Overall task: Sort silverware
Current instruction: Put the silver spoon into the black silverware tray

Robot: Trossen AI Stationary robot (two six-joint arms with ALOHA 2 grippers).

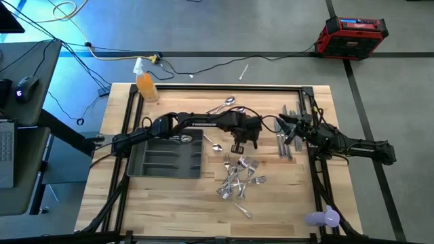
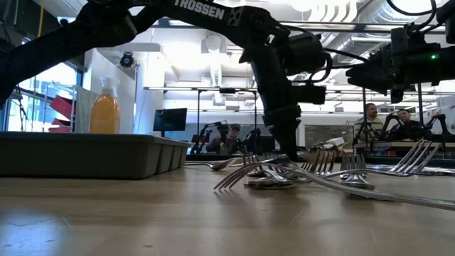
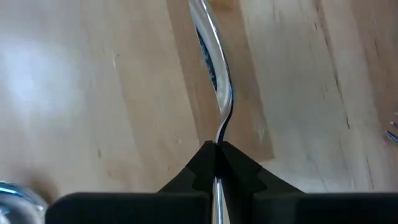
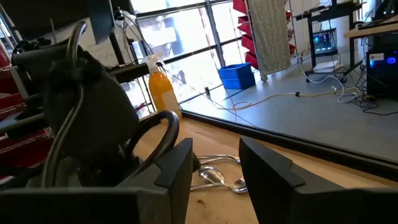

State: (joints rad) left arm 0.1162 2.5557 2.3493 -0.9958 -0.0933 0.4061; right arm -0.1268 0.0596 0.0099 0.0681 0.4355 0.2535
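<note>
Between the left gripper's [image 3: 216, 155] shut black fingers, only the left wrist view showed a thin shiny silver utensil handle [image 3: 214, 68] pinched above the pale wooden table [image 1: 285, 203]. Overhead, tangled silver forks [image 1: 239, 177] lay beside the dark grey compartmented plastic tray [image 1: 166, 157]. Rightward, the right gripper [image 4: 214, 171] hovered half-open, empty, near straight silver knives [image 1: 283, 144].

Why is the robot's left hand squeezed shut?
Shut on a utensil: the left gripper's jaws pinch its thin metal handle, above the wooden table.
</note>
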